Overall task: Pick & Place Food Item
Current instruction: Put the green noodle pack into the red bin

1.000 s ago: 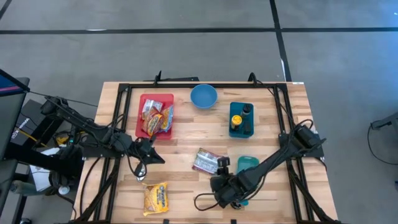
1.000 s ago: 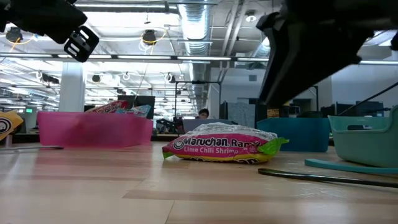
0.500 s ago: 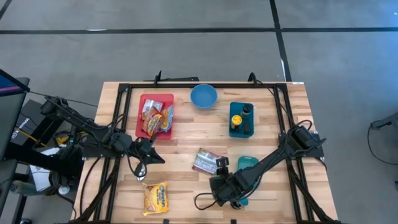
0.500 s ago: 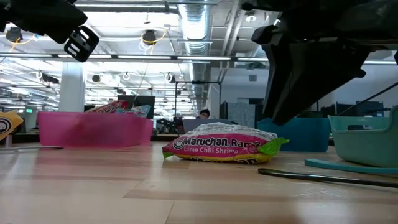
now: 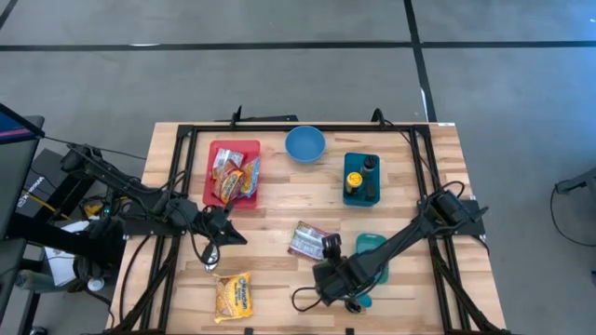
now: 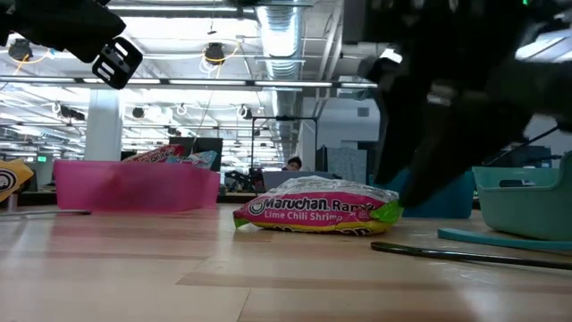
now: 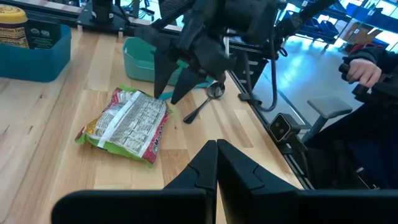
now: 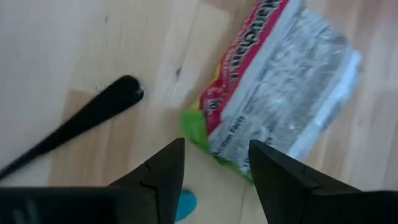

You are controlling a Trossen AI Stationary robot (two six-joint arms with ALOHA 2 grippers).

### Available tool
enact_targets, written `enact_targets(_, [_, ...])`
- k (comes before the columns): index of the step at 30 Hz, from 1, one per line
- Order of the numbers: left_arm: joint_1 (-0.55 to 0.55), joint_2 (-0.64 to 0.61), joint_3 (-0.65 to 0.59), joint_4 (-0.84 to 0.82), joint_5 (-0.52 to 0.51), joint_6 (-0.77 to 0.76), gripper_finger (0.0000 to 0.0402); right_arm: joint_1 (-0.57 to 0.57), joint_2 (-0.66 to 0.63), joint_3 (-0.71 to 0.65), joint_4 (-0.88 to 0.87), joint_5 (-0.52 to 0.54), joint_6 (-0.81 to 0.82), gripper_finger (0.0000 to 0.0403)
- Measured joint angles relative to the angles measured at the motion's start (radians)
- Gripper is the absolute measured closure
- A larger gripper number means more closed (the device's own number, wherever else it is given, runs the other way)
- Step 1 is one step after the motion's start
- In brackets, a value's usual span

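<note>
Green-edged ramen packet lies just beyond open right gripper.

1. The tabletop is pale wood planks with visible grain and a smooth, faintly sheened finish
2. The ramen packet is crinkled plastic film, glossy, with a silvery printed back and a green edge
3. A second noodle packet is shiny yellow plastic wrap
4. The red tray looks like translucent, smooth plastic
5. The blue bowl has a smooth, plain finish
6. The teal bin and teal container look like matt moulded plastic
7. The spoon has a polished metal bowl and a dark handle
8. The right tool has matt black fingers, as does the left tool
</note>
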Motion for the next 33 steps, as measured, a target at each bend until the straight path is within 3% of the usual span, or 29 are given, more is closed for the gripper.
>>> enact_targets(12, [0.0, 0.0, 0.0, 0.0, 0.0, 0.0, 0.0402, 0.002, 0.043, 0.003, -0.001, 0.03, 0.004, 0.0269])
enact_targets(33, [0.0, 0.0, 0.0, 0.0, 0.0, 0.0, 0.0402, -0.019, 0.042, 0.003, 0.001, 0.039, 0.027, 0.038])
